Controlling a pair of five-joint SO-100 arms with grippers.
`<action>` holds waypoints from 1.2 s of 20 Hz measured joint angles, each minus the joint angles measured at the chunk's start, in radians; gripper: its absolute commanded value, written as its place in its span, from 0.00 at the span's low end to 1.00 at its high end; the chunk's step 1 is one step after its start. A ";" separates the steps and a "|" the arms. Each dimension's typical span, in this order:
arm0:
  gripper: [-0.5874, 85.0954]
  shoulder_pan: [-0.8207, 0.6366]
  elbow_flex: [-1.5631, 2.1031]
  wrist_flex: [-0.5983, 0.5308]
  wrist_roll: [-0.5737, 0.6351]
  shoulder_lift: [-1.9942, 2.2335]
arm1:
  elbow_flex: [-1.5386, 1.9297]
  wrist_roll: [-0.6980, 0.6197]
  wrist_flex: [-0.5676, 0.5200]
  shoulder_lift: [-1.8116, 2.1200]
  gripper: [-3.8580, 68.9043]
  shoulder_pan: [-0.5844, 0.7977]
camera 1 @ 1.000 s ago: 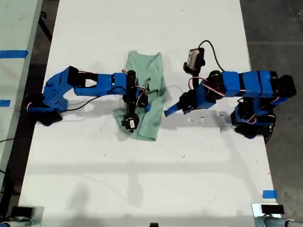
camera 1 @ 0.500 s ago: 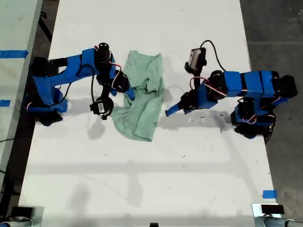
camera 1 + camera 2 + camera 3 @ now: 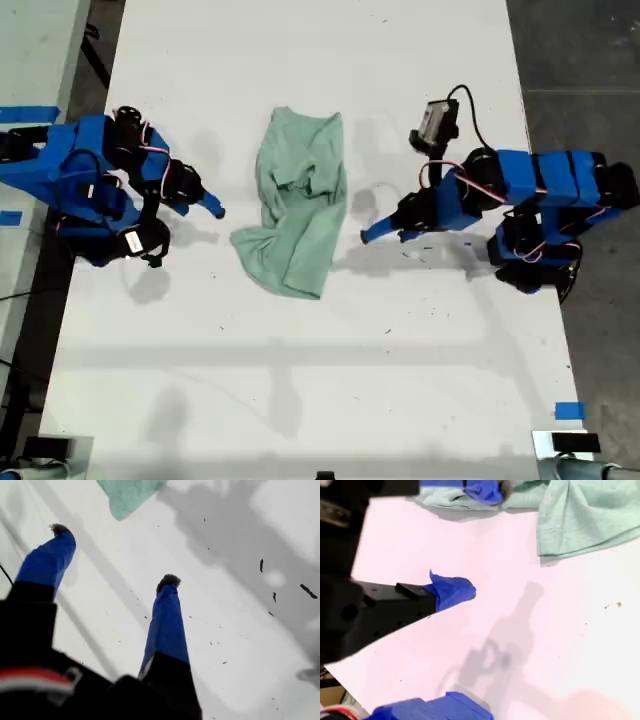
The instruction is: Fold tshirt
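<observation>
The white table (image 3: 300,400) holds the tshirt (image 3: 295,215), which lies rumpled in the middle between both arms. My first gripper (image 3: 115,555) hovers near its exterior-view right edge with fingers spread wide. My second gripper (image 3: 477,540), on the exterior view's left, is also spread and empty.

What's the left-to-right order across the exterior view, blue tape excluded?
my second pincer → tshirt → my first pincer
</observation>
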 measured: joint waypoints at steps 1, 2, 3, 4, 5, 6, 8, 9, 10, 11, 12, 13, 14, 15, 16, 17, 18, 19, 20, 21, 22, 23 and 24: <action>0.27 0.018 0.043 -0.006 -0.018 0.049 | 0.011 0.006 0.000 0.015 0.47 -0.002; 0.27 0.029 0.069 -0.014 -0.029 0.077 | 0.012 0.009 0.000 0.020 0.47 -0.002; 0.27 0.031 0.075 -0.020 -0.032 0.086 | 0.012 0.012 0.000 0.020 0.47 -0.002; 0.27 0.031 0.080 -0.023 -0.037 0.091 | 0.012 0.014 0.000 0.020 0.47 -0.002; 0.28 0.032 0.080 -0.026 -0.037 0.089 | 0.012 0.015 0.000 0.020 0.47 -0.002; 0.28 0.037 0.080 -0.028 -0.037 0.089 | 0.012 0.018 0.000 0.020 0.47 -0.005; 0.28 0.048 0.083 -0.051 -0.037 0.072 | 0.012 0.023 -0.003 0.020 0.47 -0.015; 0.28 0.048 0.083 -0.067 -0.037 0.058 | 0.012 0.023 -0.009 0.011 0.47 -0.021; 0.28 0.051 0.083 -0.081 -0.037 0.037 | 0.011 0.023 -0.014 -0.009 0.47 -0.026; 0.28 0.055 0.083 -0.098 -0.035 0.011 | -0.002 0.023 -0.020 -0.046 0.47 -0.031; 0.29 0.057 0.083 -0.123 -0.025 -0.020 | -0.018 0.023 -0.025 -0.080 0.47 -0.034; 0.29 0.058 0.083 -0.155 -0.009 -0.057 | -0.041 0.023 -0.028 -0.115 0.47 -0.034; 0.30 0.057 0.083 -0.193 0.014 -0.098 | -0.072 0.018 -0.031 -0.152 0.47 -0.034; 0.30 0.057 0.083 -0.244 0.048 -0.144 | -0.100 0.011 -0.031 -0.184 0.47 -0.035; 0.31 0.057 0.083 -0.299 0.081 -0.187 | -0.126 0.006 -0.031 -0.212 0.47 -0.037; 0.31 0.052 0.083 -0.357 0.123 -0.241 | -0.147 0.002 -0.031 -0.236 0.47 -0.037; 0.31 0.038 0.083 -0.405 0.156 -0.301 | -0.161 0.000 -0.031 -0.247 0.47 -0.038; 0.30 0.021 0.083 -0.446 0.187 -0.364 | -0.166 -0.005 -0.031 -0.249 0.47 -0.040; 0.23 0.002 0.083 -0.483 0.210 -0.430 | -0.166 -0.005 -0.031 -0.252 0.47 -0.040; 0.10 -0.020 0.083 -0.523 0.235 -0.492 | -0.166 -0.005 -0.031 -0.252 0.47 -0.040; 0.06 -0.035 0.083 -0.560 0.258 -0.551 | -0.166 -0.005 -0.031 -0.252 0.48 -0.040; 0.02 -0.049 0.083 -0.594 0.267 -0.609 | -0.166 -0.005 -0.031 -0.252 0.48 -0.044; 0.01 -0.057 0.081 -0.637 0.278 -0.660 | -0.166 -0.005 -0.031 -0.252 0.48 -0.046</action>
